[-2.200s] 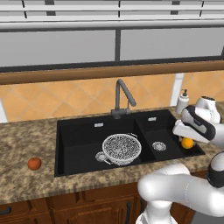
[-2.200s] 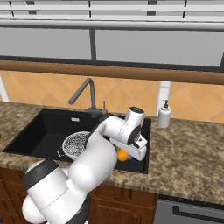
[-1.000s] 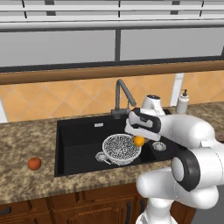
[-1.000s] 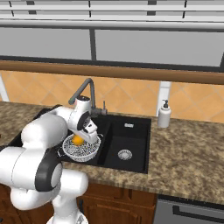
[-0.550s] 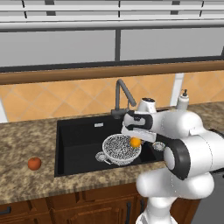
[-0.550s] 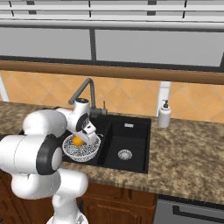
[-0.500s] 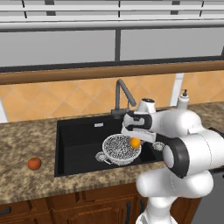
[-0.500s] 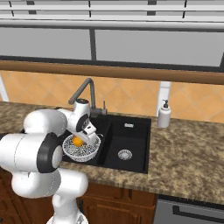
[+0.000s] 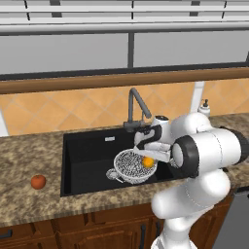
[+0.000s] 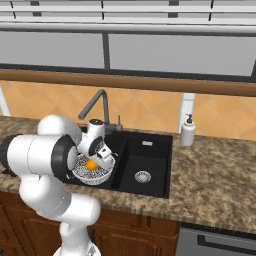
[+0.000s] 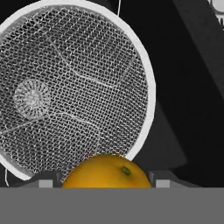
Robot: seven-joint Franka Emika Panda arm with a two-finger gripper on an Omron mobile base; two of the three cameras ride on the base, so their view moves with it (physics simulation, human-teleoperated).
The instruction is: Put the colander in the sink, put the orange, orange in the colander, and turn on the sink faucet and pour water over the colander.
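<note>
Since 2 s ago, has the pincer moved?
Yes. In the left base view the pincer, shut on the yellower orange, has swung left from near the soap bottle to above the colander in the sink.

We see the tool [image 10: 96,160] closed around an orange [image 10: 91,164] above the colander [image 10: 92,172], which sits in the large basin of the sink [image 10: 150,150]. A soap bottle [image 10: 188,131] stands on the table [image 10: 215,175].
</note>
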